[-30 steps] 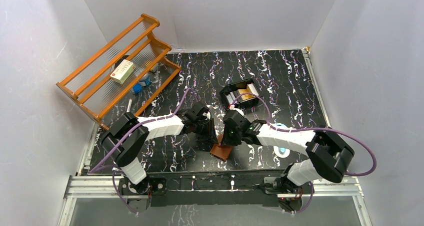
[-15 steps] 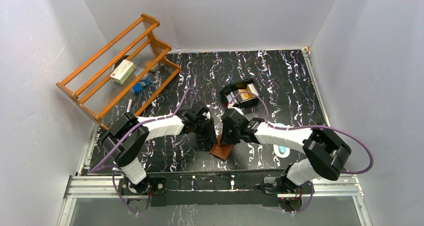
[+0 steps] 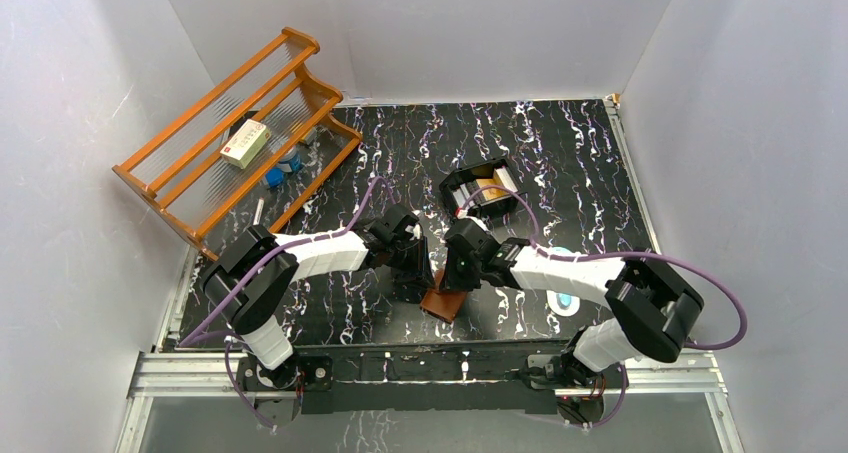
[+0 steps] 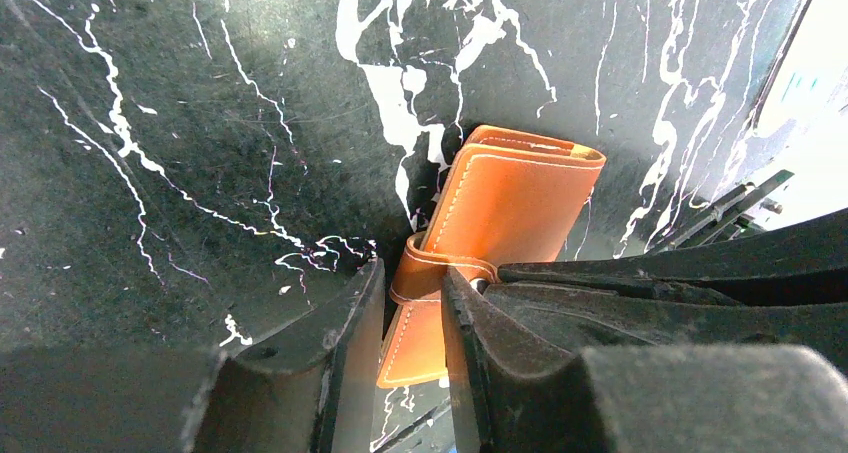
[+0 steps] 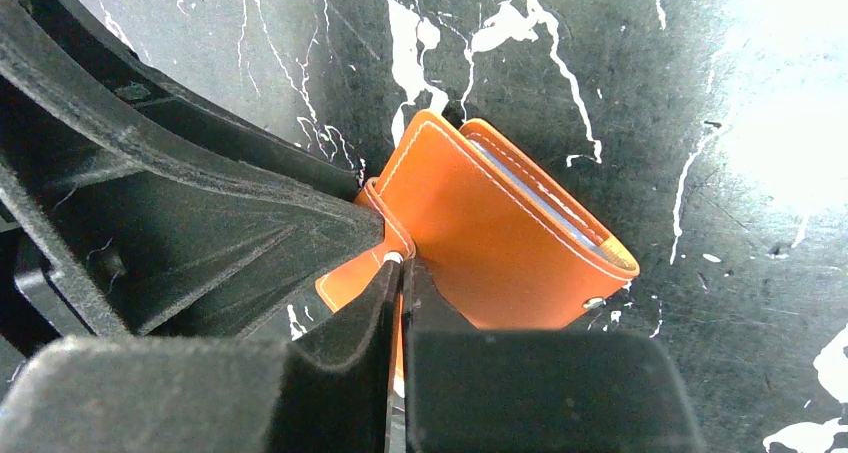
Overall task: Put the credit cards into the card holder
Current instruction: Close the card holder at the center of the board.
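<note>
Card holder (image 3: 442, 303) between the two grippers, near-centre of the table (image 3: 570, 153), close to its front edge.
Left gripper (image 4: 412, 278) is part open across the strap end; right gripper (image 5: 402, 268) is pinched almost flat on a thin leather edge. The holder is folded, its long axis diagonal to the table edges. In the right wrist view the sleeves (image 5: 545, 208) side faces up-right, with the snap (image 5: 595, 301) at the lower right corner. The box (image 3: 246, 142) on the rack (image 3: 200, 143) has a red label, unreadable. Bare mat runs to the black tray (image 3: 455, 188); the packet (image 3: 566, 303) is partly under the right forearm.
</note>
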### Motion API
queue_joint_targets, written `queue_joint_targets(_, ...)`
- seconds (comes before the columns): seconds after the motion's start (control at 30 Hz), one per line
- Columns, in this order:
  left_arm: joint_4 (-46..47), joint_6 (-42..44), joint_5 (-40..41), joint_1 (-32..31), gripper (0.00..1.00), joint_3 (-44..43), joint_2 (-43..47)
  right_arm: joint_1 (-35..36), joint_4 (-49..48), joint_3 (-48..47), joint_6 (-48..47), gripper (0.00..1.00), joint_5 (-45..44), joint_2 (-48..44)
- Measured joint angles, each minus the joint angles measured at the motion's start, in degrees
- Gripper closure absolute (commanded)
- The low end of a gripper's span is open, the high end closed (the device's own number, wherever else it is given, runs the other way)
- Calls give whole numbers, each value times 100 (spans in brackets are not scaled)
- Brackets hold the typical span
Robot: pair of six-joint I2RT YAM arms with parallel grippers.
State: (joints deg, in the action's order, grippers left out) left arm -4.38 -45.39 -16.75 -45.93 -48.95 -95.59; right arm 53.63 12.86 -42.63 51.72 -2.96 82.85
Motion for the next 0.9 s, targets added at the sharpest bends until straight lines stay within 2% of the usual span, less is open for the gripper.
queue_joint_targets(0.37,-28,0,-4,-2,74,-17,0,-2,-129,129,85,91,-9,-63)
queue_joint_targets(0.9,-57,2,0,-11,74,-31,-2,2,-396,431,267,97,-76,-144)
